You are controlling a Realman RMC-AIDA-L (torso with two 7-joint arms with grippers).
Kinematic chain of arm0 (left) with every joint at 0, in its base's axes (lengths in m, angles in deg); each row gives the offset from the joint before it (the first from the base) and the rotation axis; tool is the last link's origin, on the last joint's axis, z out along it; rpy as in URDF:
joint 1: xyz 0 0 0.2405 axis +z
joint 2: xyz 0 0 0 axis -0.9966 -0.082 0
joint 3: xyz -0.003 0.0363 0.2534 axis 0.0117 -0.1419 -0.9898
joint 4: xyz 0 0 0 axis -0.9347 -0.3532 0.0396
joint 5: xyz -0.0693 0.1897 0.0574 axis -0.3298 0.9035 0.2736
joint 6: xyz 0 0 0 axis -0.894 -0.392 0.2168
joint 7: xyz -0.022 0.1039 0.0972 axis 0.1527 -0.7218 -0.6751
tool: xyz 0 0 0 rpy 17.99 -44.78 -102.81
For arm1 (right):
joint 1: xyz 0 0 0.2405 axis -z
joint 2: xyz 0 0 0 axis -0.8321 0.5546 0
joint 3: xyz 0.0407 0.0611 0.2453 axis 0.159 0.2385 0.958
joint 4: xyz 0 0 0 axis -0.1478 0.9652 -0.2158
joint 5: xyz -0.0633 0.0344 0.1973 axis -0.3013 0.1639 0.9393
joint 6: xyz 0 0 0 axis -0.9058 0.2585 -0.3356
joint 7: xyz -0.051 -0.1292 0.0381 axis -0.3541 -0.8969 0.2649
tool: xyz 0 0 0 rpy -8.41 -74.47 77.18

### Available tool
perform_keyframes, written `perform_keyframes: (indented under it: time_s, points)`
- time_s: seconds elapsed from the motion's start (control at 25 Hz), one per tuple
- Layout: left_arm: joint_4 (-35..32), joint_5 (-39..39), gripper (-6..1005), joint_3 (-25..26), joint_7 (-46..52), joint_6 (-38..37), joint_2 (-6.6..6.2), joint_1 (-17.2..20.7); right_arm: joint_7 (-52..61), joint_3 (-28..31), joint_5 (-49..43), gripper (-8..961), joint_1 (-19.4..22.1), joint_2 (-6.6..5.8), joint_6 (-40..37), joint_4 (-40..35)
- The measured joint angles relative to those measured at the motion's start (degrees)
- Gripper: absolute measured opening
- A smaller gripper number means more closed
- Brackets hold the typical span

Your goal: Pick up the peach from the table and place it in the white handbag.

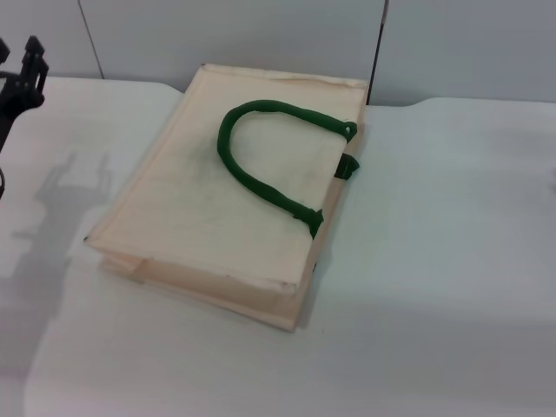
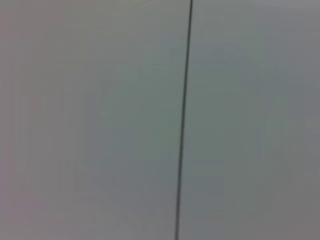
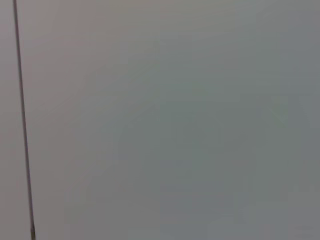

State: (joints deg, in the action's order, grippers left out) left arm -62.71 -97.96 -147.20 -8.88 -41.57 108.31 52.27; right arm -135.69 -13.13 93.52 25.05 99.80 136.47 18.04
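Oddly, no peach anywhere in view; possibly already inside the white handbag point(image 1: 226, 208), lying flat mid-table point(image 1: 452, 261), green handle point(image 1: 261, 161) flopped on top. Left gripper point(image 1: 26, 65) raised at the far left edge, fingers partly open. Right gripper unseen.

a plain pale grey wall panel point(image 3: 175, 125) is shown across nearly the whole frame. a thin dark vertical seam point(image 3: 22, 120) is seen near the left edge, running from top to bottom, slightly slanted.
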Motion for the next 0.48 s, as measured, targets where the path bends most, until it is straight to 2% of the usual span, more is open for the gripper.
perform_keyframes:
  time_s: [0.2, 0.48]
  points:
    - [-1.7, -3.2, 480, 0.0, -4.1, 1.1, 0.03, 1.2, -0.1, 0.4, 0.2, 865, -0.2, 0.00, -0.1, 0.3]
    - [-1.9, -5.8, 480, 0.1, -4.5, 1.2, 0.05, 2.1, -0.1, 0.6, 0.3, 865, -0.2, 0.00, -0.1, 0.7]
